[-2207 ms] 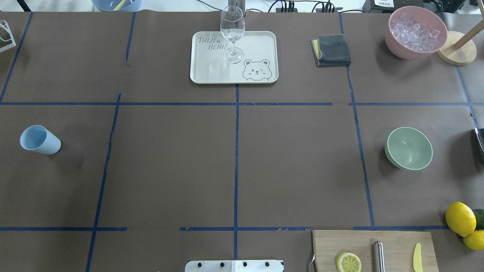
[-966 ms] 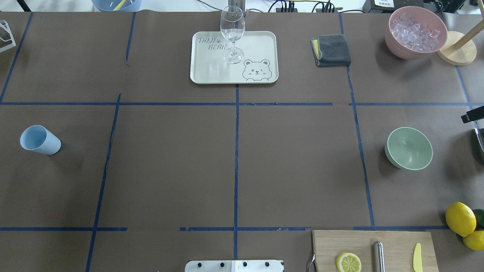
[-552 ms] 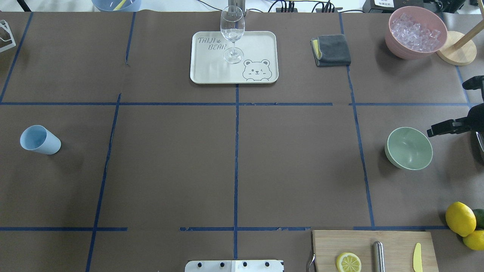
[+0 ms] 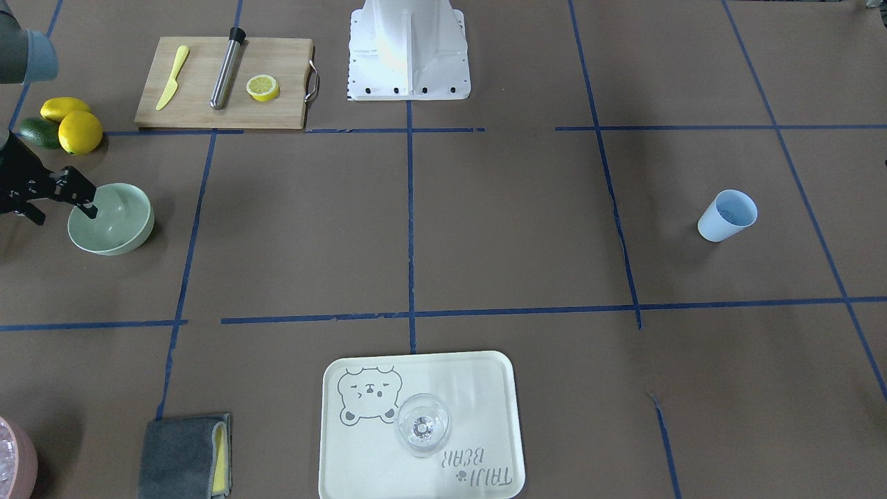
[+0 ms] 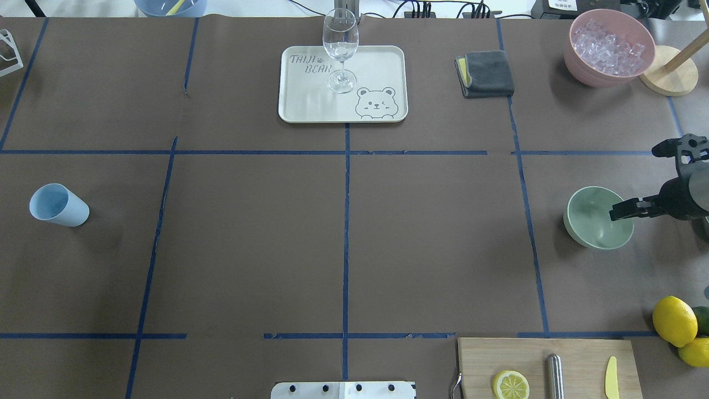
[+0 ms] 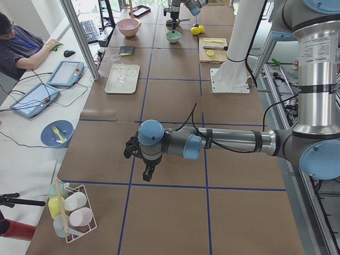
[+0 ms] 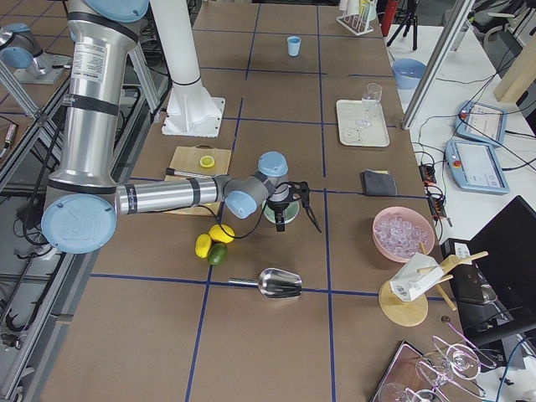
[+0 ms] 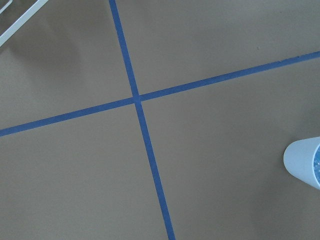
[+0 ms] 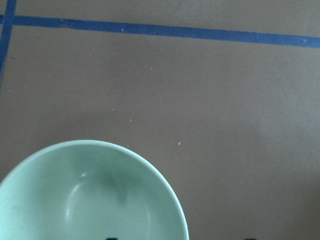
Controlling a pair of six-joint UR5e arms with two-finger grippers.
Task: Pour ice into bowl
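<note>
At the tabletop's [image 5: 249,249] right side in the overhead view, your right arm [image 5: 689,194] holds the right jaws spread wide: one finger [image 5: 623,211] hangs over the mint-green bowl [image 5: 590,224], just inside its rim, and the other sits outside it, toward the far edge. You'll find the ice [image 5: 606,47] heaped in the pink container [image 5: 577,66] at the far right corner, well apart from the bowl. Your left arm [image 6: 228,141] shows only from the side camera, high over the tabletop, so I cannot tell how the left jaws stand; its wrist camera catches the pale blue cup [image 8: 305,162] at the frame's edge. A stemmed glass [image 5: 340,44] stands on the bear tray [image 5: 310,105].
</note>
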